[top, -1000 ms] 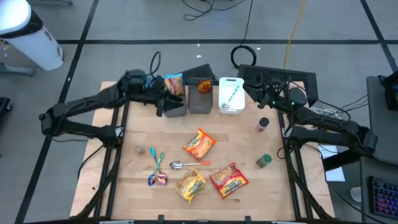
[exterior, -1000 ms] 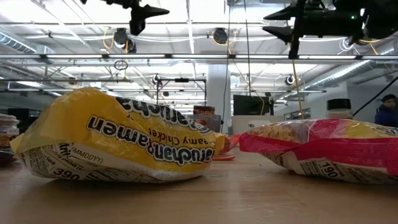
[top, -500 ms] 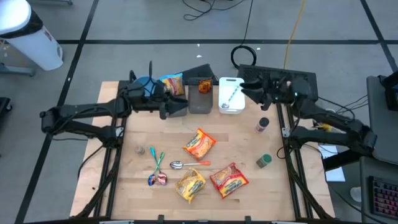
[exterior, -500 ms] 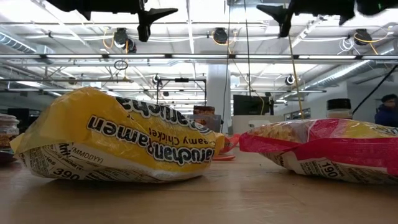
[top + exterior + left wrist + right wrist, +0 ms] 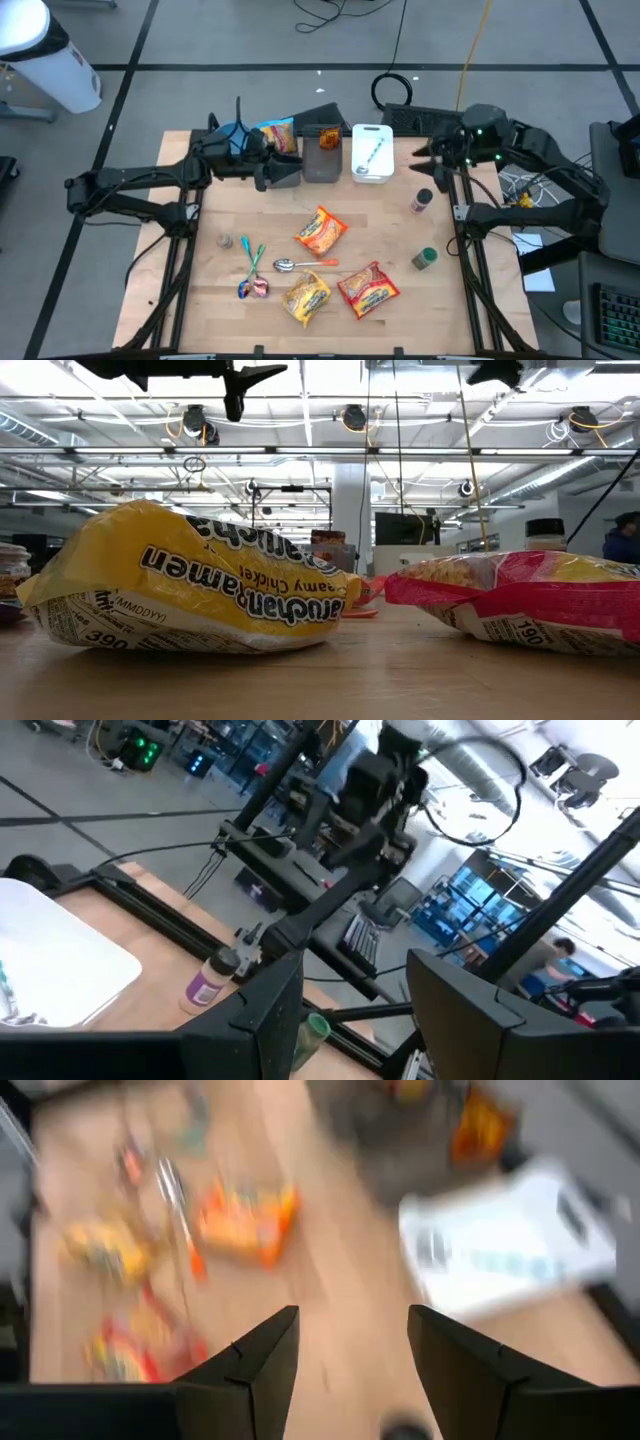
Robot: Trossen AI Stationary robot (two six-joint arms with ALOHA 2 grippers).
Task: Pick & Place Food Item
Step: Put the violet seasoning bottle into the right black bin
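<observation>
Over the back edge of the table [image 5: 400, 240], both arms hang raised: the left gripper [image 5: 262, 172] beside the grey bins [image 5: 322, 165], the right gripper [image 5: 428, 160] past the white tray [image 5: 371, 140], each with fingers parted and empty. Three ramen packets lie mid-table, the orange packet [image 5: 321, 231] nearest the bins.

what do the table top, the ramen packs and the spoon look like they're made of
Table top: looks like pale wood with a matte finish; faint board seams show. Ramen packs, the yellow one and the red one: thin printed plastic film, glossy, crinkled and puffed at the edges. Spoon: probably metal at the bowl, which shines silver; its handle is orange, perhaps plastic, too small to be sure.
</observation>
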